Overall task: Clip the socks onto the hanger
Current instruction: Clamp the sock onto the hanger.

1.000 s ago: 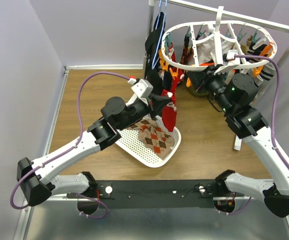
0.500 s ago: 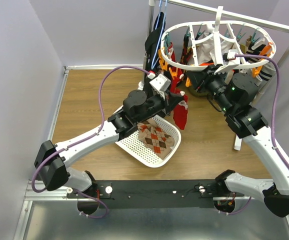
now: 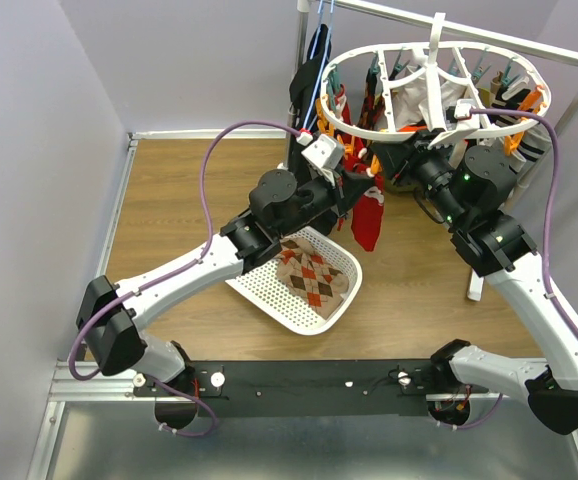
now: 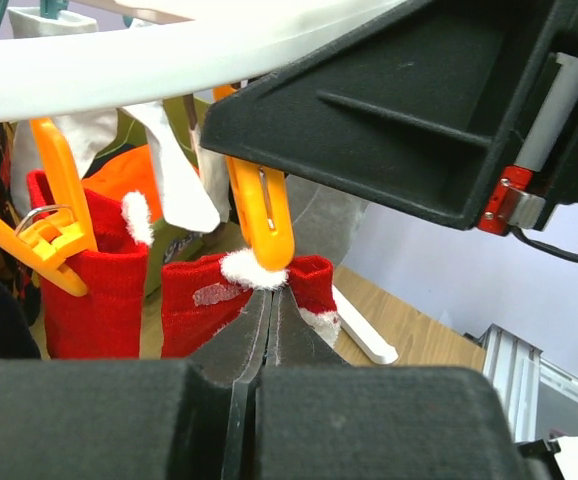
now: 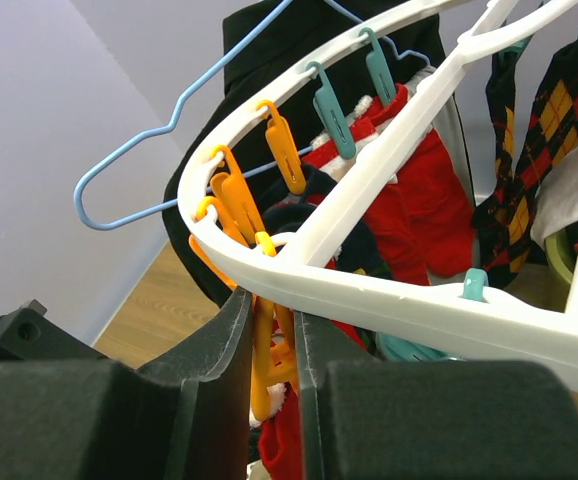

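Left wrist shows your left gripper (image 4: 271, 300) pinching the sock (image 4: 204, 310) up to the clip (image 4: 266, 215) your right gripper (image 5: 271, 318) squeezes for it.

Red sock (image 4: 199, 315) foot hidden behind left gripper (image 4: 271, 300), clip (image 5: 261, 370) end behind right gripper (image 5: 271, 310)

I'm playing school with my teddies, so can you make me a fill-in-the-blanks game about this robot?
The sock pinched in the left fingers is coloured ____.
The clip right above that sock is coloured ____.
The diamond-patterned sock lies in the white ____.
Missing words: red, orange, basket.
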You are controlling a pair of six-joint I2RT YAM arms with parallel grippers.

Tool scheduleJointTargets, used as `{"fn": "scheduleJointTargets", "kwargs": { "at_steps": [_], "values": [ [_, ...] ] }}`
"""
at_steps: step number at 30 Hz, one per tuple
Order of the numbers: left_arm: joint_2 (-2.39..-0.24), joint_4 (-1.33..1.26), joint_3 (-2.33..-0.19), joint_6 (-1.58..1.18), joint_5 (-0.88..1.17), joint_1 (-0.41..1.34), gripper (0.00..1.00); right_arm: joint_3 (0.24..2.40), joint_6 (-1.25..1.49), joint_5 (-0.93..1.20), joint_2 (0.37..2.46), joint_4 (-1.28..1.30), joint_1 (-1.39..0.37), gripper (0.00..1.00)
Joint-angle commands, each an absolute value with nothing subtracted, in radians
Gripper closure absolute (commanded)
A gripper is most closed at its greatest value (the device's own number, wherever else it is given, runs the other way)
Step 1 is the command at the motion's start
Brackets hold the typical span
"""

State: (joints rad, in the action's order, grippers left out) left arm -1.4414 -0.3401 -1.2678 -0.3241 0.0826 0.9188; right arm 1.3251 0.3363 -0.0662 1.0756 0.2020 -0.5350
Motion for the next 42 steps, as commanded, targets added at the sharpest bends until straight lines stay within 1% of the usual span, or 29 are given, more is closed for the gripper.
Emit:
{"fn": "scheduleJointTargets", "kwargs": {
  "at_steps": [1, 18, 20, 34, 42],
  "values": [
    [-1.453, -0.354, -1.304, -0.33, 0.034, 0.925, 1.0, 1.328, 0.331, -0.034, 1.081, 0.218, -0.535, 0.82],
    [-1.45, -0.316, -1.316, -0.321, 0.009, 0.919, 1.0, 1.331, 0.298, -0.072, 1.075, 0.238, -0.535, 0.82],
    [-1.448, -0.314, -1.319, -0.324, -0.023, 0.917, 1.0, 1.331, 0.293, -0.075, 1.074, 0.239, -0.535, 0.82],
    [-1.434, -0.311, -1.313, -0.316, -0.008, 0.916, 1.0, 1.322, 0.288, -0.1, 1.069, 0.241, -0.535, 0.83],
    [-1.399, -0.342, -1.263, -0.313, 0.029, 0.916, 1.0, 1.328, 0.279, -0.113, 1.072, 0.247, -0.535, 0.83]
  ]
}}
